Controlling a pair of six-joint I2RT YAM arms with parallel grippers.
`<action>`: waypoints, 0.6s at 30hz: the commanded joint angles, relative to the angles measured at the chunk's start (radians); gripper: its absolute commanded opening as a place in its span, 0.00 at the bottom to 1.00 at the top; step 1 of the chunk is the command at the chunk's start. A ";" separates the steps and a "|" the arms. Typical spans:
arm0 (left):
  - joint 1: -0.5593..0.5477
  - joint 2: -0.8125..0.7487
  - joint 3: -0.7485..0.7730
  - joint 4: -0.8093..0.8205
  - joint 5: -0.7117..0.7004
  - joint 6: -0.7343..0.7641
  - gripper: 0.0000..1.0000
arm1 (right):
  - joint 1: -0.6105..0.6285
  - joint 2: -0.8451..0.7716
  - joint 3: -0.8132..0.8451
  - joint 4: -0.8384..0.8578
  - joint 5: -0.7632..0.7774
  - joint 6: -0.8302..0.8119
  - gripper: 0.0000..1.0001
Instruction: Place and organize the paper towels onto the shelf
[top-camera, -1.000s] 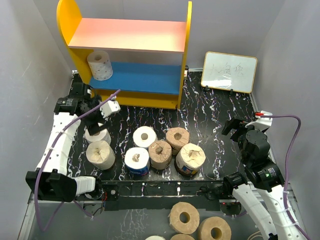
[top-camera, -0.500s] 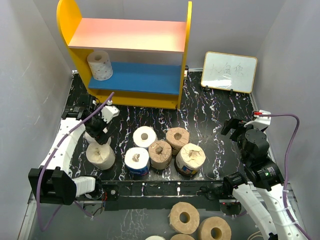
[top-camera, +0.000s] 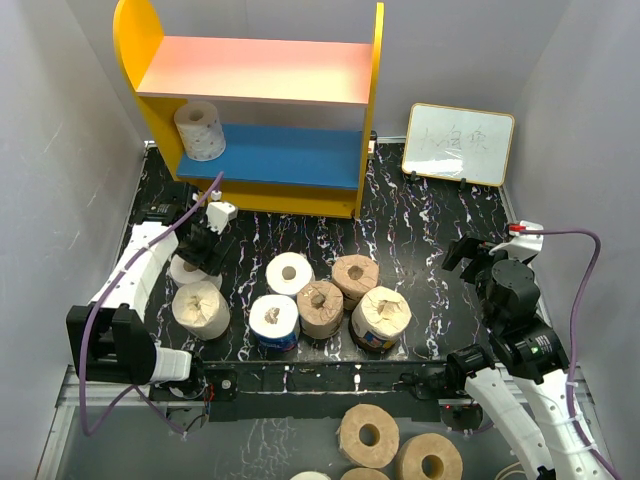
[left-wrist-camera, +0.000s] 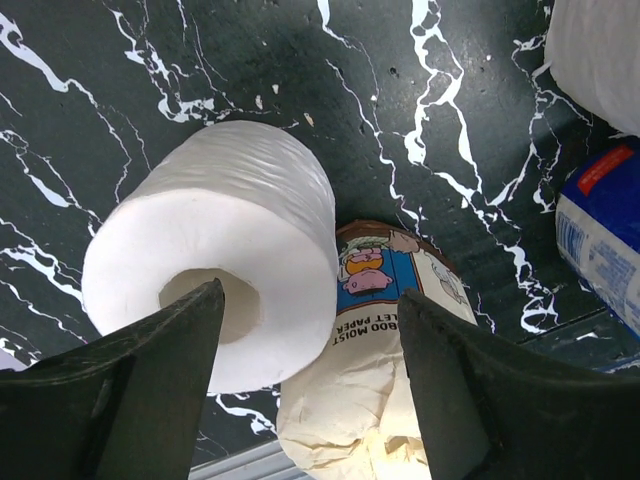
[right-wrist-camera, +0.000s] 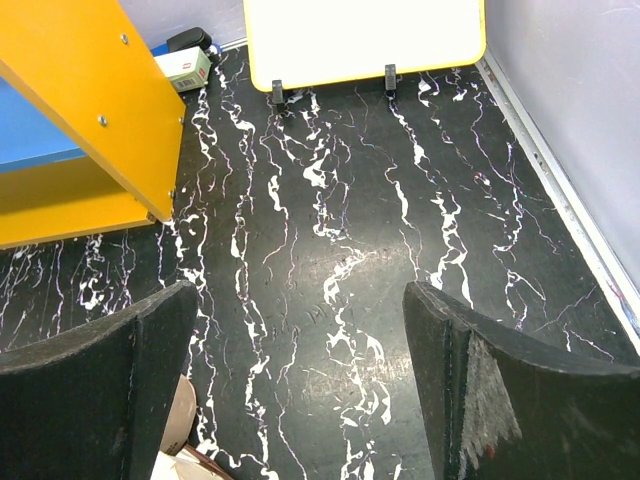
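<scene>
The shelf (top-camera: 260, 70) stands at the back with one white paper towel roll (top-camera: 200, 130) on its blue lower board. Several more rolls stand on the black marbled table: a white one (top-camera: 188, 270), a beige-wrapped labelled one (top-camera: 200, 308), a blue-wrapped one (top-camera: 273, 322), a white one (top-camera: 289, 272), two tan ones (top-camera: 320, 308) (top-camera: 355, 277) and a labelled one (top-camera: 380, 318). My left gripper (top-camera: 207, 245) is open just above the white roll (left-wrist-camera: 215, 250), beside the labelled roll (left-wrist-camera: 385, 350); its jaws hold nothing. My right gripper (top-camera: 470, 255) is open and empty over bare table (right-wrist-camera: 300, 390).
A small whiteboard (top-camera: 460, 143) leans at the back right and also shows in the right wrist view (right-wrist-camera: 365, 35). Wide bare tan rolls (top-camera: 368, 435) lie below the table's front edge. The shelf's yellow side panel (right-wrist-camera: 100, 100) is to the right gripper's left. Grey walls close in both sides.
My left arm has swung inward and its gripper has turned and settled over the white roll at the left. The right arm and the rolls have not moved.
</scene>
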 joint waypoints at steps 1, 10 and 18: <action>0.001 0.001 -0.005 0.014 0.001 -0.034 0.66 | 0.005 -0.013 0.001 0.051 0.001 -0.011 0.83; -0.005 -0.001 -0.046 0.023 -0.046 -0.040 0.62 | 0.004 -0.024 0.001 0.051 0.001 -0.011 0.83; -0.006 -0.010 -0.079 0.039 -0.060 -0.033 0.57 | 0.004 -0.026 0.001 0.050 0.001 -0.010 0.83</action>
